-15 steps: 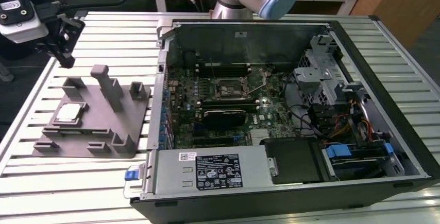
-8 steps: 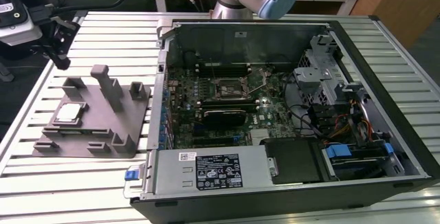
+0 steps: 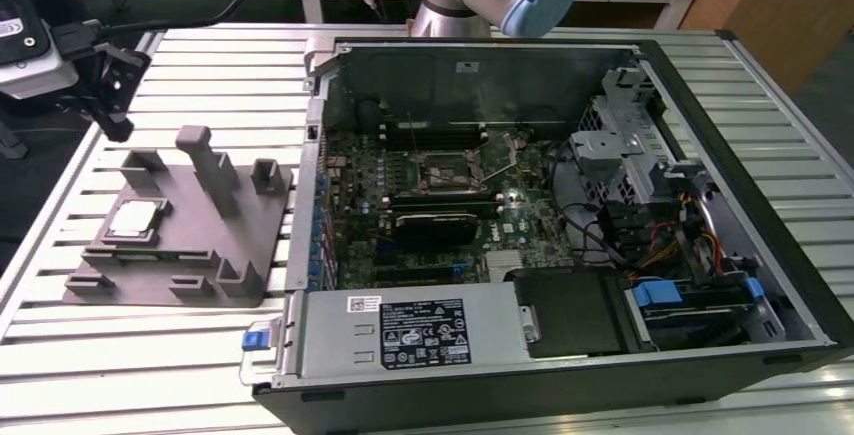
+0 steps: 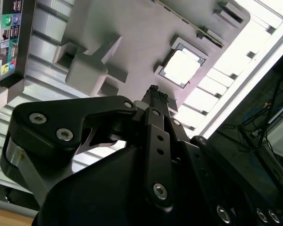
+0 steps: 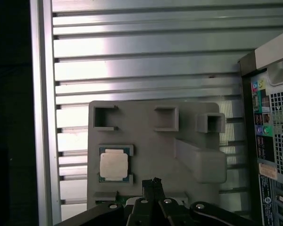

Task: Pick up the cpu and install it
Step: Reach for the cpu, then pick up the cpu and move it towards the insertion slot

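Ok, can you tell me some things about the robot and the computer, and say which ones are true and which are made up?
1. The cpu sits in a pocket of the grey fixture. True.
2. The gripper is holding the cpu. False: its jaws are shut and hold nothing, and the cpu lies apart from them on the fixture.
3. The computer case is open, so the motherboard shows. True.
4. The cpu is already in the socket. False: it is outside the case, on the fixture.
5. The fixture lies on the slatted metal table, to the exterior view's left of the case. True.
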Tool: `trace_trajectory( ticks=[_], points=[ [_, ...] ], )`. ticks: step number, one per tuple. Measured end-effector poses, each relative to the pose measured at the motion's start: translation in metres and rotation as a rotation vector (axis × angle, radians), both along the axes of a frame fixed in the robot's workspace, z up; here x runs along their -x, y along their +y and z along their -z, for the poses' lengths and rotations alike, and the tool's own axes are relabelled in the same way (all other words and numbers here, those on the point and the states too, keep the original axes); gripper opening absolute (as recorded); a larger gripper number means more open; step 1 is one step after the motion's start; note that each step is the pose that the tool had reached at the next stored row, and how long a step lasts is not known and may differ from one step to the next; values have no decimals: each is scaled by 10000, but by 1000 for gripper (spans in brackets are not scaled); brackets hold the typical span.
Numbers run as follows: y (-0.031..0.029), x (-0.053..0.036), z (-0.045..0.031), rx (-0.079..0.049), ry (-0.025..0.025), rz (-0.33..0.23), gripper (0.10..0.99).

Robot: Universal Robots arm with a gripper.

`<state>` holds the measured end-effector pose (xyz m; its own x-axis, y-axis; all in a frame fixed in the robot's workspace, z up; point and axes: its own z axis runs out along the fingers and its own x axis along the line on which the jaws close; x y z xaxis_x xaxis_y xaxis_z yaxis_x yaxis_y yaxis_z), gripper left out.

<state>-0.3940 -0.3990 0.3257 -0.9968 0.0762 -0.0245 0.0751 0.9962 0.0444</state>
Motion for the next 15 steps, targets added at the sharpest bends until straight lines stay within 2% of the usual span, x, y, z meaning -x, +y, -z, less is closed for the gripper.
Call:
trace_trajectory(
  ticks=[11, 15],
  points=[
    [-9, 33, 167, 1, 10, 0, 106],
    [-8, 34, 176, 0, 10, 1, 106]
  ],
)
